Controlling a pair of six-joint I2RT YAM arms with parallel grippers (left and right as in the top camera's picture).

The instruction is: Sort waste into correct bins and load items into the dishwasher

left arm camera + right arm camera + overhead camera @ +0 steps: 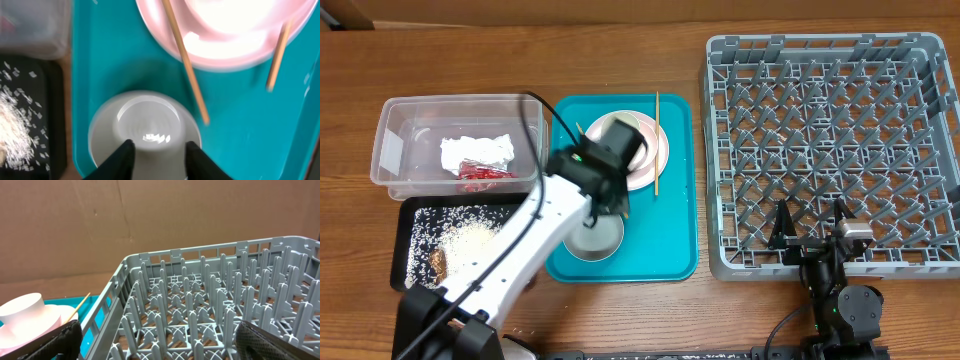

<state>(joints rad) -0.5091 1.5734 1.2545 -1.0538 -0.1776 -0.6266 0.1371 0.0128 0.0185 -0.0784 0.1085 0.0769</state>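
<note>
My left fingers (160, 161) stand partly apart in the air above the upright white bowl (145, 120) on the teal tray (240, 130); they do not grip it. Just beyond lies the pink plate (220, 55), with chopsticks (185, 65) across it. My right fingers (162, 347) are spread wide at the grey rack (200, 305)'s near edge. The napkin (475, 150) and red wrapper (480, 173) sit in the clear tub (395, 150), rice (470, 240) in the black tray (405, 215).
</note>
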